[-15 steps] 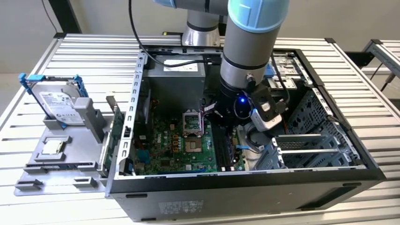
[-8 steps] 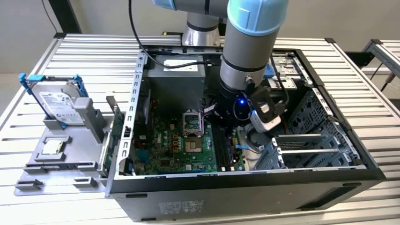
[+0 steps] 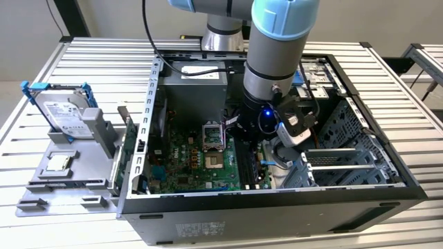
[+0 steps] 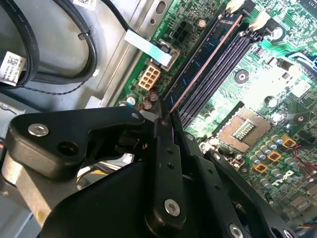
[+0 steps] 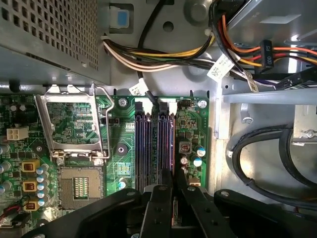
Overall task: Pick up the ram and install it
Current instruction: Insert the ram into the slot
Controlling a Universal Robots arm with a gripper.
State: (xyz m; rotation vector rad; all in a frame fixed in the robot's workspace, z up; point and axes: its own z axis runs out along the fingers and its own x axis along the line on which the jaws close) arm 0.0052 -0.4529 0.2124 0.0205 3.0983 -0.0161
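Down inside the open computer case (image 3: 387, 171), the pincer (image 5: 172, 191) hangs just over the memory slots (image 5: 154, 148) of the green motherboard (image 3: 201, 166), its two black fingers (image 5: 159, 208) drawn close together on the middle of the ram (image 4: 208, 57). That ram, a thin dark blue stick with a coppery edge in the second wrist view, stands on edge in the outermost slot, on the side of the slots away from the processor socket (image 5: 79, 186); in the first wrist view it appears edge-on (image 5: 172, 144) as a dark line running away from the fingertips. Whether it is pressed fully home I cannot tell. Beyond the motherboard's far edge, bundled wires (image 5: 163, 57) run across the case wall. Outside the case, toward the exterior view's left, a hard drive (image 3: 66, 116) in a blue bracket stands on a grey tray (image 3: 41, 192).
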